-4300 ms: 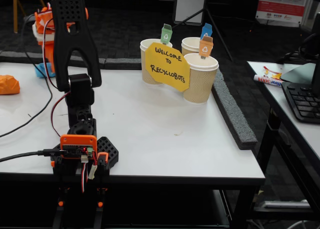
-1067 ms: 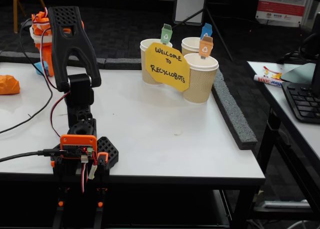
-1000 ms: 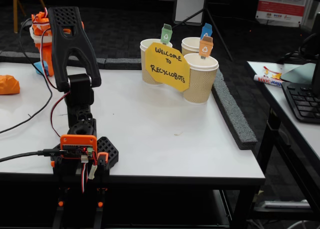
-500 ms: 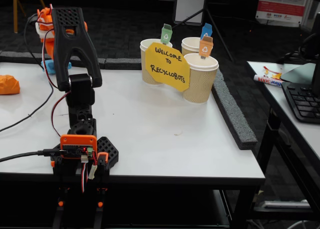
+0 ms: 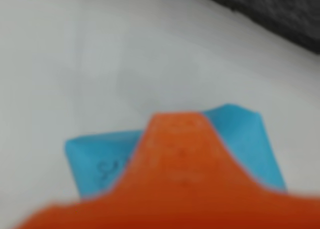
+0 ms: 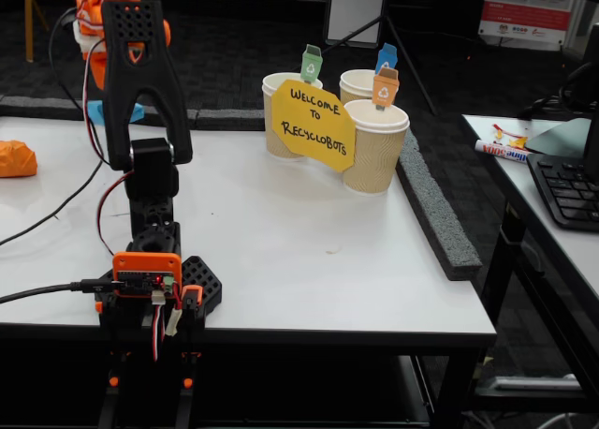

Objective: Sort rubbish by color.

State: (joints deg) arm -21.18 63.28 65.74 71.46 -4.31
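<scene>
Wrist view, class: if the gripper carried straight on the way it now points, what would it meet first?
Probably the white table. The gripper already has the light blue wad at its tip, seemingly held. Depth is blurry, so this is a judgement.

table top (image 6: 281,223) looks like smooth matt white laminate. cups (image 6: 376,148) are ribbed brown paper, sign (image 6: 313,121) is flat yellow card. arm (image 6: 138,82) is matt black printed plastic, blue wad (image 5: 100,161) is creased paper
</scene>
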